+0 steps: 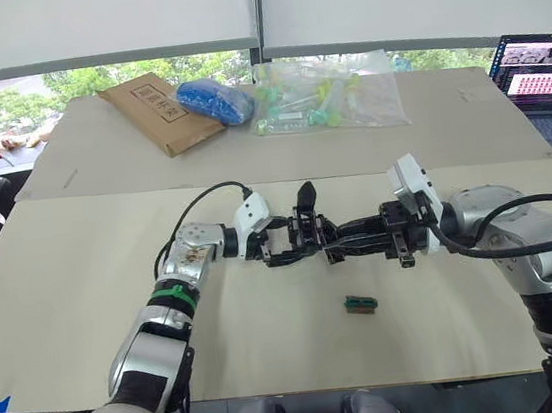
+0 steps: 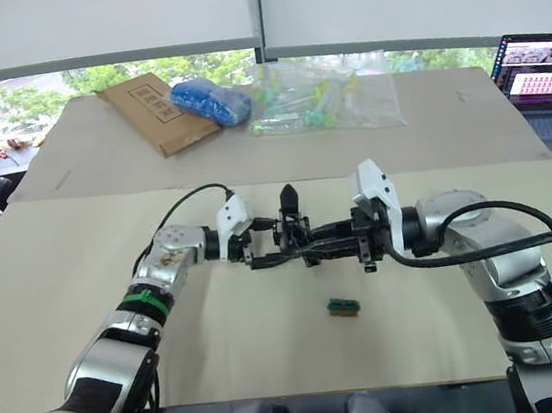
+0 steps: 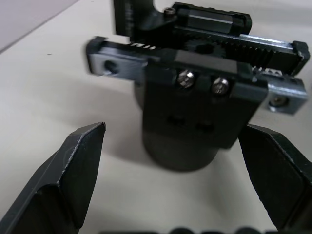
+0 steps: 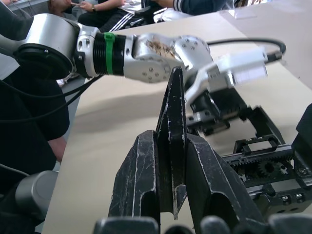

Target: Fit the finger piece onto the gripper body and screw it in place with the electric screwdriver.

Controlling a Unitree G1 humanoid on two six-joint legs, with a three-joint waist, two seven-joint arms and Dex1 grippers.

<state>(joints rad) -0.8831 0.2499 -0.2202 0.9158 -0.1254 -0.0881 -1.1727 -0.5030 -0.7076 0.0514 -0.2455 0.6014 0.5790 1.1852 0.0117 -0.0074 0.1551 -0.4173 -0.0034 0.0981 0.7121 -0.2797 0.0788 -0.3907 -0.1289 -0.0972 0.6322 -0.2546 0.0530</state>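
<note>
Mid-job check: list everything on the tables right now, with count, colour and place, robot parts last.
Gripper body: one, black, centre of near table, between the left gripper's open fingers.
Finger piece: one, black, clamped in the right gripper.
Small block: one, green-brown, near table, nearer the robot than the gripper body.
Envelope: one, brown, far table.
Blue bag: one, beside envelope.
Clear bags: several, far table.
Laptop: one, far right.
Left gripper: open.
Right gripper: shut.
</note>
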